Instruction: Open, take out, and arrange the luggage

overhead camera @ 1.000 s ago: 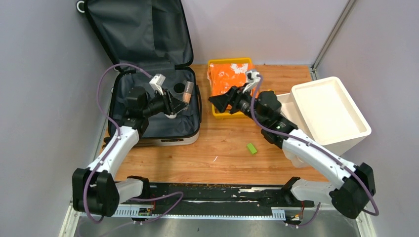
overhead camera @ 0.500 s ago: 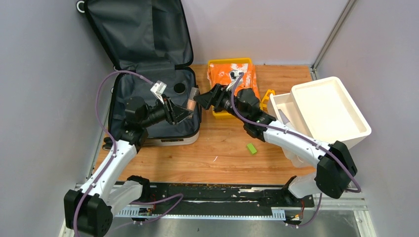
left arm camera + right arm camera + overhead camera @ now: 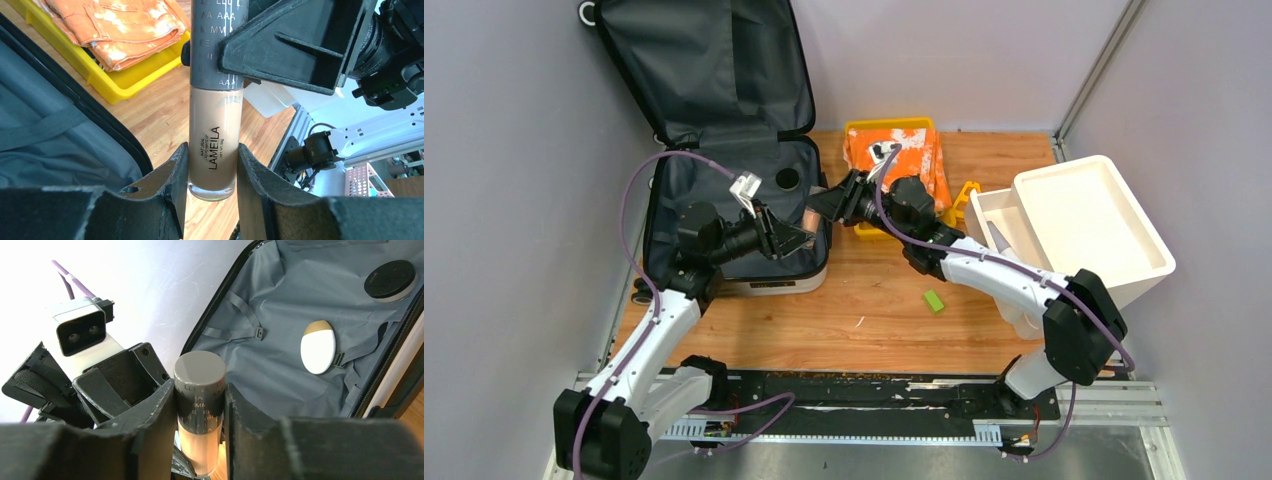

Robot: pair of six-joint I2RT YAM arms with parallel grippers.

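Handover, mid-unpacking: my left claw clamps the foundation bottle by its base, and my right claw clamps its cap just beyond. Next, I judge, left must let go.

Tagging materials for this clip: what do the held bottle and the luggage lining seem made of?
The bottle: clear glass or hard plastic, glossy, beige liquid showing through. Its cap: matte grey, likely plastic. The luggage lining: dark grey woven-looking fabric, creased, with sewn straps.
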